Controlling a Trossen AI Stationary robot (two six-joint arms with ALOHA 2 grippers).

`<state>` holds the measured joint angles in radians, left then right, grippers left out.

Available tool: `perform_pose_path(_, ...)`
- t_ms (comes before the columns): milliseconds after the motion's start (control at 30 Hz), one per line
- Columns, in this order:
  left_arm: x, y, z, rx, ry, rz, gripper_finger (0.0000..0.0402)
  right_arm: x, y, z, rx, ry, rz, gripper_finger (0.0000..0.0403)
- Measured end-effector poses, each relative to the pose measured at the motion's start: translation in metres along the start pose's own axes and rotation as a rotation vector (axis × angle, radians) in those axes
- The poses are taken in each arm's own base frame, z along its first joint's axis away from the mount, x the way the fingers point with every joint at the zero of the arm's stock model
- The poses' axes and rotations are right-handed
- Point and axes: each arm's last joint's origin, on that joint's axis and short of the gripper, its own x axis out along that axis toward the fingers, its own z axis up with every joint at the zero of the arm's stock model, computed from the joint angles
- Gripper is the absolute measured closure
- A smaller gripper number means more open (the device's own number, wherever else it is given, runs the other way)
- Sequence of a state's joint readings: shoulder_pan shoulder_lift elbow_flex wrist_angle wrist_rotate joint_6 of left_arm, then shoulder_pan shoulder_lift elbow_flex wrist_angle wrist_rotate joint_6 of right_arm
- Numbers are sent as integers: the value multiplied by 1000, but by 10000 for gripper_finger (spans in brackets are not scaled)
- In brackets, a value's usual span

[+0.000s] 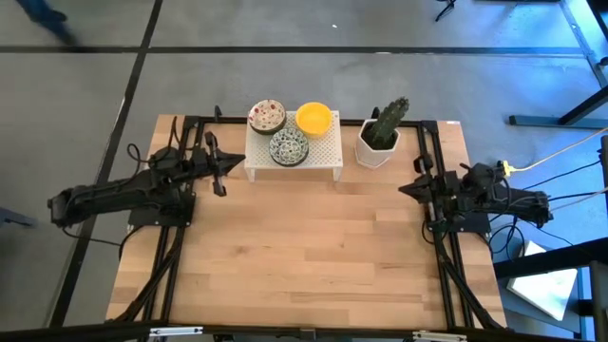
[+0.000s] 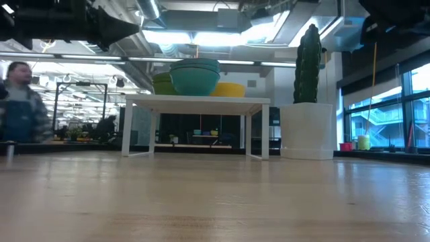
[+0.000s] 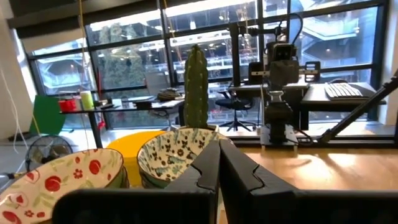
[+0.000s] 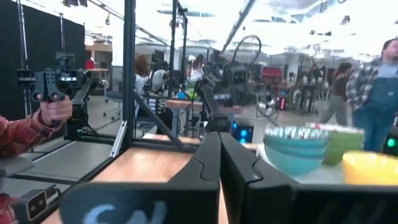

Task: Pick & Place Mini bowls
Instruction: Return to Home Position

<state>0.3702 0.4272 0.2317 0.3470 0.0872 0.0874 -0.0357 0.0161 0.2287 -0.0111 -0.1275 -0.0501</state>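
From above, the bowls [image 1: 288, 147] are seen in three stacks on the white rack [image 1: 328, 154], midway along the far edge of the desk [image 1: 304, 256], with a cactus [image 1: 388, 122] just beside it. The left claw [image 1: 221, 172] is parked by the left edge and the right claw [image 1: 407, 188] by the right edge, only the right one well apart from the bowls.

At desk level only the plain outsides are shown, teal and yellow. The patterns are hidden there.

In the left wrist view that claw is seen pressed together with nothing held, and the red-speckled and blue-patterned insides get shown up close.

In the right wrist view the same is seen: fingers together, nothing held.

Handling guess: light, stiff, glazed and probably slick and chippable. They'd best be taken at the rim, one finger inside, and lifted straight off the stack.
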Motion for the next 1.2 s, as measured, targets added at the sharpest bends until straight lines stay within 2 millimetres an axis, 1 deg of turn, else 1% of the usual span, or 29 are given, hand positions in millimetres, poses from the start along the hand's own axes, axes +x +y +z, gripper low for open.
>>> perform_pose_path(100, -4, -1, 0, -7, 6, -3, 398, -1, 0, -5, 26, 24, -2, 402)
perform_pose_path(333, -19, -2, 5, -53, -33, -2, 399, -1, 0, -6, 24, 28, -26, 400)
perform_pose_path(433, -24, -4, -7, -85, -31, 3, 399, -1, -1, -7, 24, 41, -34, 399)
perform_pose_path(533, -27, -5, -19, -102, -25, 61, 399, -2, -2, -12, 26, 99, -101, 399)
perform_pose_path(600, -27, -5, -23, -106, -16, 84, 399, -2, -4, -17, 28, 145, -160, 398)
perform_pose_path(667, -27, -6, -23, -108, -19, 75, 399, -3, -4, -18, 35, 155, -174, 398)
perform_pose_path(900, -29, -11, -22, -116, -21, 26, 399, -2, -3, -17, 48, 143, -148, 398)
perform_pose_path(1100, -31, -14, -36, -121, -1, 54, 399, 2, -1, -25, 63, 53, -73, 397)
perform_pose_path(1200, -31, -15, -35, -123, -15, 46, 399, 3, -1, -27, 80, 60, -71, 397)
